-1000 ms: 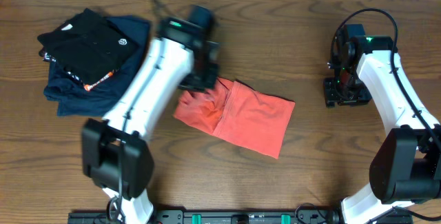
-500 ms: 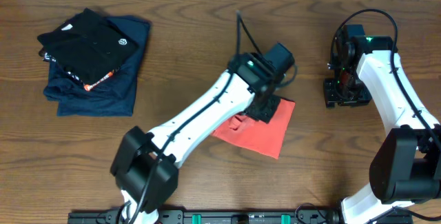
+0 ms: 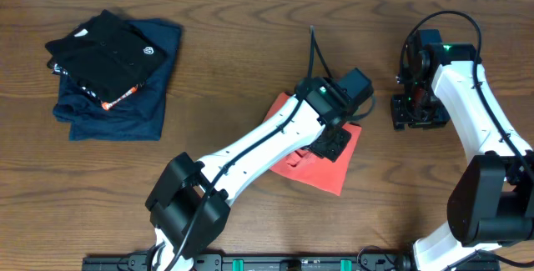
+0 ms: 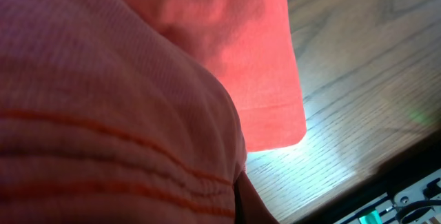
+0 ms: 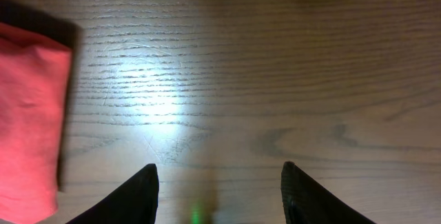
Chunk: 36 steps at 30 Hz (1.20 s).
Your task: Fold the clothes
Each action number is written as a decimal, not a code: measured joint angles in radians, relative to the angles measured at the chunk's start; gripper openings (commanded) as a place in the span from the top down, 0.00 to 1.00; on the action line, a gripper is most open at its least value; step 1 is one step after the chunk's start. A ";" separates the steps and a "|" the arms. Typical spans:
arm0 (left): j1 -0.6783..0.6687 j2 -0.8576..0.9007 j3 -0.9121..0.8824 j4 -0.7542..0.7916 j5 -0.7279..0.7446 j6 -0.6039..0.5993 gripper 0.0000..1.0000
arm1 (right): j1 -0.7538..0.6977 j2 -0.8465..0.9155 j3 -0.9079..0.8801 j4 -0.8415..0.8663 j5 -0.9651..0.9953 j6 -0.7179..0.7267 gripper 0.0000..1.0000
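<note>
One red shirt right of centre on the desk, bunched and partly covered by the left gripper. That gripper is pinching: cloth right against its camera. Hemmed edge and one corner of the shirt flat on the wood, bare desk beyond. Right gripper half open, holding nothing, low over the wood near the shirt's folded right edge, a strip of open desk between. Two folded garments far left, well apart from the shirt: one black garment on top of one navy garment.
</note>
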 measured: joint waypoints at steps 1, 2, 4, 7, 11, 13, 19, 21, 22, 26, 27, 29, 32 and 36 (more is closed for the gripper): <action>-0.005 0.000 0.000 0.004 0.000 0.000 0.94 | 0.000 0.000 0.000 0.000 0.000 0.000 0.45; -0.010 0.000 0.000 0.008 0.000 0.000 0.93 | 0.000 0.000 0.000 0.000 0.000 0.000 0.45; -0.019 0.000 0.000 0.015 -0.001 0.000 0.83 | 0.000 0.000 0.000 0.000 0.000 0.000 0.44; -0.033 0.000 0.000 0.025 0.008 -0.004 0.69 | 0.000 0.000 0.000 0.000 0.000 0.000 0.45; -0.055 0.000 0.000 0.038 0.058 -0.011 0.65 | 0.000 0.000 0.000 0.000 0.000 0.000 0.44; -0.063 0.000 0.000 0.030 0.084 -0.004 0.66 | 0.000 0.000 0.000 0.000 0.000 0.000 0.44; -0.030 -0.021 0.000 -0.032 0.082 0.032 0.66 | 0.000 0.000 0.000 0.002 -0.019 -0.009 0.41; 0.023 -0.055 0.000 -0.042 0.060 0.036 0.65 | 0.000 0.000 0.000 0.010 -0.064 -0.042 0.41; 0.059 -0.078 0.000 -0.043 0.051 0.038 0.64 | 0.000 0.000 0.000 0.012 -0.100 -0.067 0.41; 0.216 -0.163 0.000 -0.038 0.021 0.038 0.64 | 0.012 0.000 0.000 0.012 -0.300 -0.174 0.40; 0.252 -0.174 0.002 -0.036 0.017 0.038 0.64 | 0.021 0.000 0.000 0.013 -0.357 -0.196 0.40; 0.317 -0.179 0.002 -0.026 0.011 0.038 0.64 | 0.039 0.000 0.000 0.021 -0.425 -0.220 0.39; 0.376 -0.158 0.001 0.003 0.008 0.038 0.63 | 0.068 0.000 0.000 0.058 -0.495 -0.230 0.38; 0.397 -0.099 -0.003 0.016 0.008 0.038 0.63 | 0.109 -0.001 -0.037 0.123 -0.535 -0.216 0.44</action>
